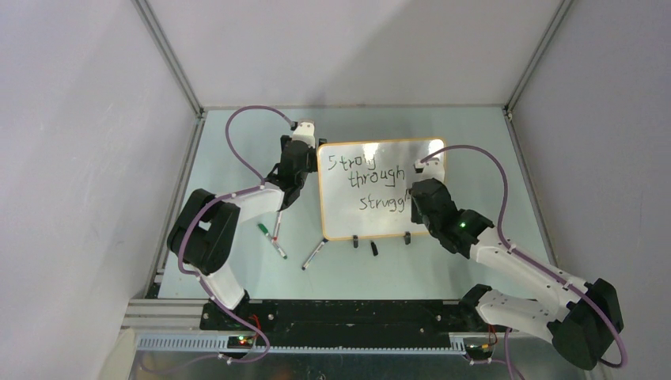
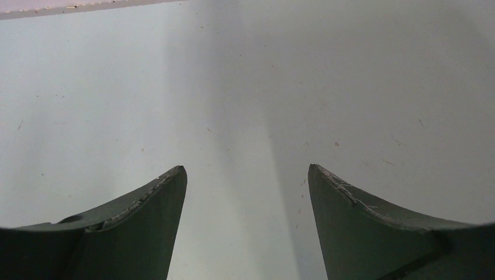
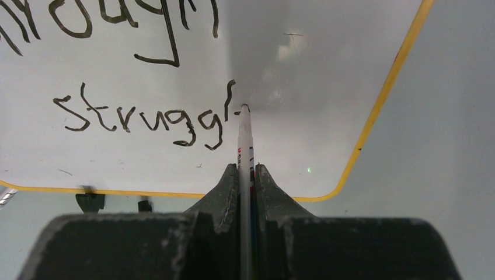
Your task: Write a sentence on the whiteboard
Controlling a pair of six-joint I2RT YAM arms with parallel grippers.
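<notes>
White glossy whiteboard (image 1: 342, 215), orange-rimmed, bearing a black sentence (image 3: 146, 119) ending "struggl"; right gripper (image 3: 246, 170) pinching a marker (image 3: 244, 131), tip on the board just past the last letter; left gripper (image 2: 247, 175) spread wide near the board's far-left corner; loose pen (image 1: 313, 255) just off its near-left corner.

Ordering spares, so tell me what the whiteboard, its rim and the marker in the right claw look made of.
The whiteboard: a glossy white coated sheet, melamine or painted steel, I can't tell which; light glares off it. The rim: thin orange-yellow edging, smooth, probably plastic. The marker: a slim white barrel with a printed label, smooth, likely plastic.
</notes>
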